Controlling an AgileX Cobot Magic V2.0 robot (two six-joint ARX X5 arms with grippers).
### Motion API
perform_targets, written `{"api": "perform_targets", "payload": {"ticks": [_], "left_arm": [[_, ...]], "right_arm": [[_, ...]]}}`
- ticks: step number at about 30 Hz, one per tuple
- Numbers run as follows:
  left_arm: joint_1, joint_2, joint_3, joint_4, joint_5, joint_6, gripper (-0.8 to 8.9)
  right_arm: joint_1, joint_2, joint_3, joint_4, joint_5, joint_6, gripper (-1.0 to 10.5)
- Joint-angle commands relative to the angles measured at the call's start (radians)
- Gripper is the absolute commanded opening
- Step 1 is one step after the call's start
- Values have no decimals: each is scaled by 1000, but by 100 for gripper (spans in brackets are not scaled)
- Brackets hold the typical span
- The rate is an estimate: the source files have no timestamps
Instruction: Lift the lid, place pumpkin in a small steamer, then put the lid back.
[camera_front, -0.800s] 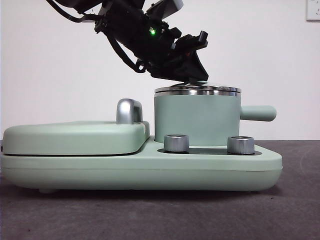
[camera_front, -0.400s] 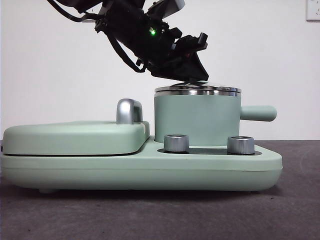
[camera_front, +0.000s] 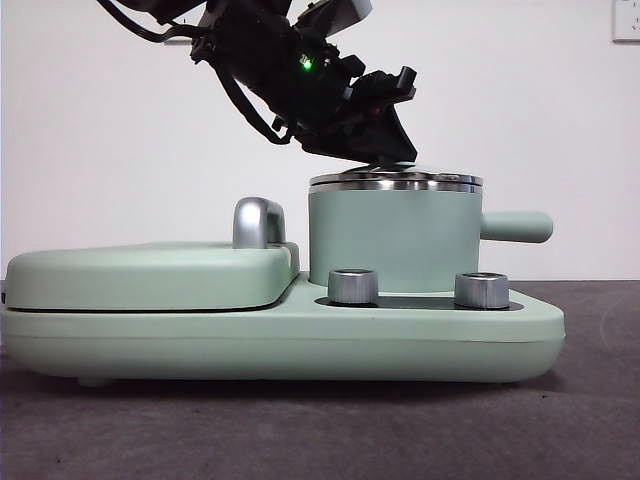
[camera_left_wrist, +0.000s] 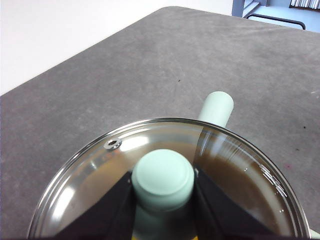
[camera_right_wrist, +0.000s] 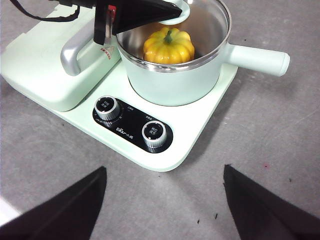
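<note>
The small steamer (camera_front: 390, 240) (camera_right_wrist: 175, 80) stands on the right half of a mint-green appliance, its stubby handle (camera_front: 515, 226) pointing right. Inside it lies the yellow-orange pumpkin (camera_right_wrist: 168, 46), seen through the glass. The lid (camera_front: 395, 180) (camera_left_wrist: 240, 170) rests on the steamer's steel rim. My left gripper (camera_front: 385, 150) (camera_left_wrist: 162, 180) (camera_right_wrist: 145, 12) reaches down from the upper left and is shut on the lid's mint-green knob (camera_left_wrist: 162, 175), one jaw on each side. My right gripper (camera_right_wrist: 164, 167) hangs open and empty above the table in front of the appliance.
The flat griddle cover (camera_front: 150, 275) with its steel handle (camera_front: 258, 222) fills the appliance's left half. Two steel dials (camera_front: 352, 286) (camera_front: 481, 290) sit on the base in front of the steamer. Grey table top surrounds the appliance (camera_right_wrist: 280, 130).
</note>
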Motion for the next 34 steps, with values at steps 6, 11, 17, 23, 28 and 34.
{"api": "perform_targets", "payload": {"ticks": [6, 11, 17, 23, 28, 34], "left_arm": [[-11, 39, 2, -82, -12, 24, 10], [-11, 33, 3, -81, -74, 76, 10], [-11, 33, 3, -69, -72, 94, 10], [-11, 33, 3, -32, -68, 48, 91], [-11, 33, 3, -7, -49, 8, 252], [-11, 26, 3, -7, -8, -59, 315]], "right_arm": [[5, 3, 5, 6, 2, 6, 361], [5, 3, 5, 6, 2, 6, 361], [5, 3, 5, 6, 2, 7, 361], [5, 3, 5, 6, 2, 7, 361], [5, 3, 5, 6, 2, 6, 361], [5, 3, 5, 6, 2, 6, 361]]}}
